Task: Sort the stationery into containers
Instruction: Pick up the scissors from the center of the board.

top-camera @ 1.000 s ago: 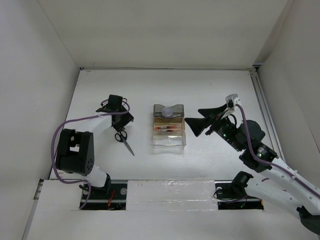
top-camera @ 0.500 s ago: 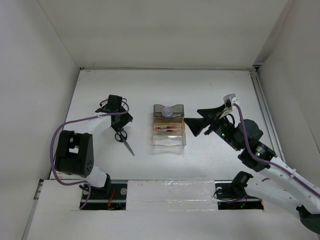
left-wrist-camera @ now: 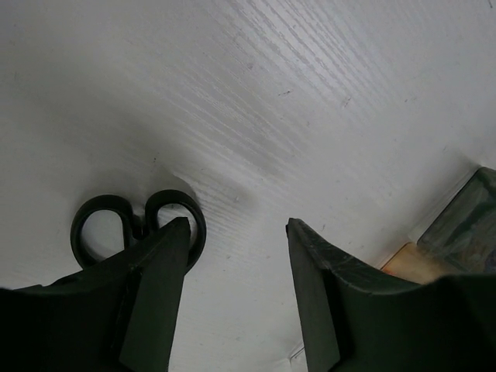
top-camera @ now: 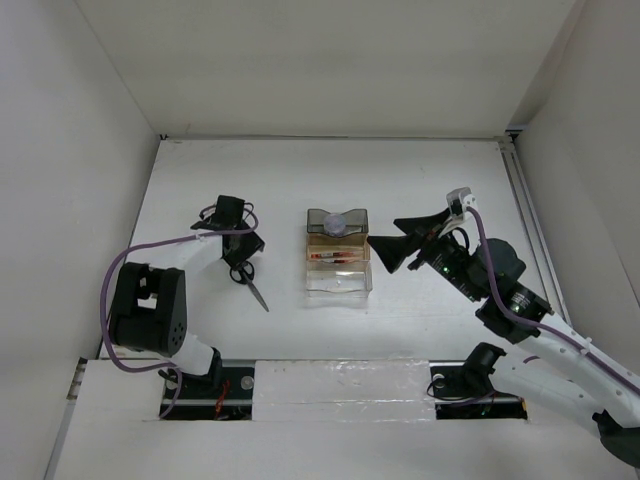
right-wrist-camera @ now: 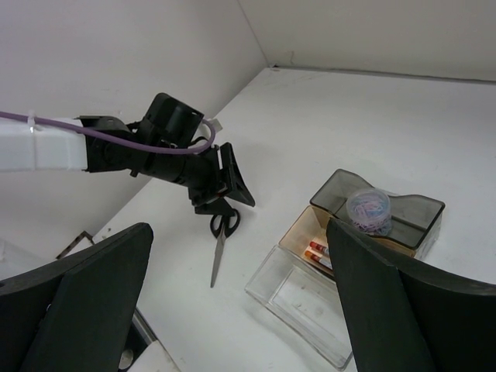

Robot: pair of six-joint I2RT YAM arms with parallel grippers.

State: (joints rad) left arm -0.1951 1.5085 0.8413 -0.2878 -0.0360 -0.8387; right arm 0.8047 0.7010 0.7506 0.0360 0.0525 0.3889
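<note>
The black-handled scissors [top-camera: 250,282] lie flat on the table left of the bins, handles toward the back. My left gripper [top-camera: 245,250] is open just above the handles; in the left wrist view [left-wrist-camera: 237,225] the scissors' rings [left-wrist-camera: 174,213] lie beside its left finger. The joined bins stand in a row: smoky dark grey [top-camera: 322,219] holding the round lavender piece [top-camera: 338,226], amber [top-camera: 338,247] holding two red pens [top-camera: 333,258], and clear [top-camera: 338,281]. I cannot make out a dark pen. My right gripper [top-camera: 385,232] is wide open and empty, right of the bins.
White walls enclose the table on the left, back and right. The right wrist view shows the left arm [right-wrist-camera: 116,151] with its purple cable reaching over the scissors [right-wrist-camera: 219,244], and the bins [right-wrist-camera: 310,298] below right.
My left gripper has moved slightly nearer over the scissors' handles. My right gripper has stayed in place. The scissors and bins have not moved.
</note>
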